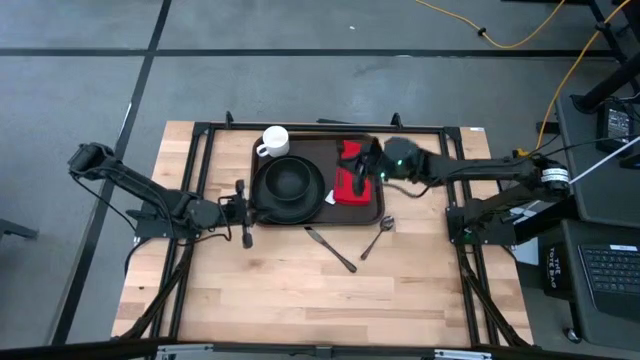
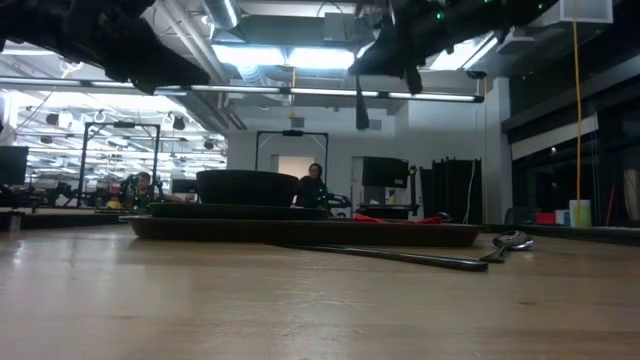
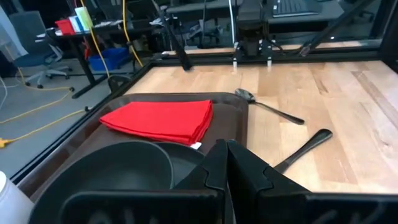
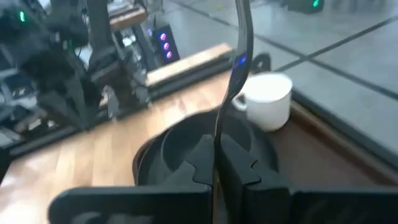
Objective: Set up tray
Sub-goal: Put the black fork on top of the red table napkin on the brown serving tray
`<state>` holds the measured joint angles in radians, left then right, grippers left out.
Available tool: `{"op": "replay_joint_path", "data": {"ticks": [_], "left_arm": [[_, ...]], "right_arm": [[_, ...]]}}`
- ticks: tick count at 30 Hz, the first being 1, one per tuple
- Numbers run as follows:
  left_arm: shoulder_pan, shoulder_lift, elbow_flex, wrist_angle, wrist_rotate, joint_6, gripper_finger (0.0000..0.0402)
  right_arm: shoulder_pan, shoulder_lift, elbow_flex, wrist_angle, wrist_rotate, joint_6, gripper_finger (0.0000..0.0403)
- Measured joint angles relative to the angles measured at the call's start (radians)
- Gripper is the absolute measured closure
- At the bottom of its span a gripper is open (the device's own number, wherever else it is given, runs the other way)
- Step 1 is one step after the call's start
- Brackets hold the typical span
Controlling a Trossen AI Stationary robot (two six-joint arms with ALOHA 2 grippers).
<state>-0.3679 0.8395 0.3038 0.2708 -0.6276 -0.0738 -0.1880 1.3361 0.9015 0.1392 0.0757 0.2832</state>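
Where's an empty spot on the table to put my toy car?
The bare table from the knife and spoon to the edge farthest from the tray is free. The tray is crowded: mug, bowl, red napkin, with the right gripper holding a utensil above it. The left gripper sits by the tray's left rim.

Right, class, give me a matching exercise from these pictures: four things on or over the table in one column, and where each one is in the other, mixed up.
Things
1. white mug
2. red napkin
3. spoon
4. thin metal utensil

Places
A. flat on the tray, right of the black bowl
B. clamped in the right hand, above the tray
C. in the tray's far left corner
D. on the wooden table, off the tray

Pairs: 1-C, 2-A, 3-D, 4-B

The left hand waits at the tray's left edge.
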Motion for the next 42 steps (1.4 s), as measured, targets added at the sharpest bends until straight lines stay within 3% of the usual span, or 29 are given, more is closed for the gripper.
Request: {"op": "replay_joint_path", "data": {"ticks": [8, 24, 33, 42], "left_arm": [[-0.005, -0.027, 0.000, -0.004, 0.002, 0.011, 0.0400], [0.005, -0.108, 0.000, -0.004, 0.028, 0.084, 0.0400], [0.017, -0.125, 0.000, -0.005, 0.017, 0.155, 0.0399], [0.017, -0.124, 0.000, -0.001, 0.017, 0.330, 0.0398]], "right_arm": [[-0.018, -0.124, 0.020, -0.129, 0.008, 0.014, 0.0394], [-0.048, -0.186, 0.020, -0.178, -0.022, 0.012, 0.0394], [-0.124, -0.184, 0.020, -0.348, -0.097, 0.176, 0.0394], [-0.169, -0.154, 0.020, -0.393, -0.138, 0.373, 0.0394]]}}
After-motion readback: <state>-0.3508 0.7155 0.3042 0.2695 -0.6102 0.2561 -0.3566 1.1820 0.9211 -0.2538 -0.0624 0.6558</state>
